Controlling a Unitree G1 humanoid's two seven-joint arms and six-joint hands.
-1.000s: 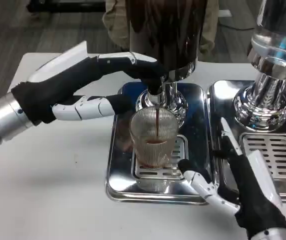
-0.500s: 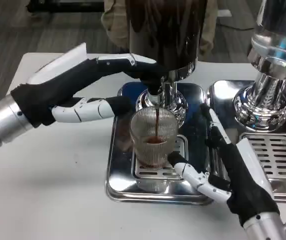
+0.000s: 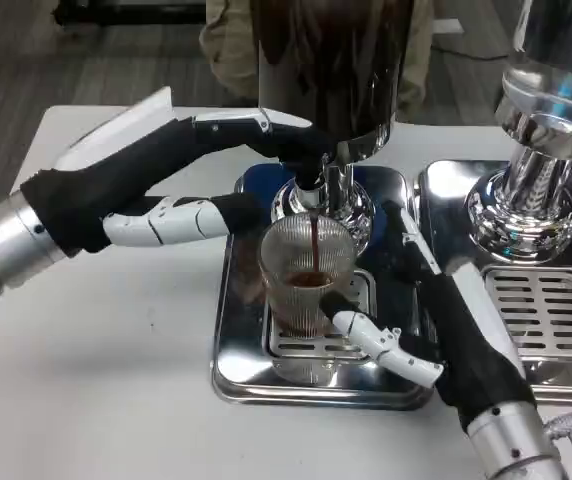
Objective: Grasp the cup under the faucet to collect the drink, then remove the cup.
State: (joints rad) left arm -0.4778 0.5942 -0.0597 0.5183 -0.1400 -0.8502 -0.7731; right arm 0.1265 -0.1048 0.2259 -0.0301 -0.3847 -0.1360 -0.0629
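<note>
Our ribbed clear glass cup sits under the dark faucet, filling. Left hand presses the tap; right hand, fingers apart, should close gently around the cup.

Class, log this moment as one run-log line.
left hand: on faucet | cup: on tray, filling | right hand: open beside cup

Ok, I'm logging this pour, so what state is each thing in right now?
Faucet: pouring, dark stream running into the cup.
Cup: upright on the tray grate, partly filled.
Left hand: holding the faucet lever.
Right hand: open, fingers beside the cup.
Tray: flat on the table.
</note>
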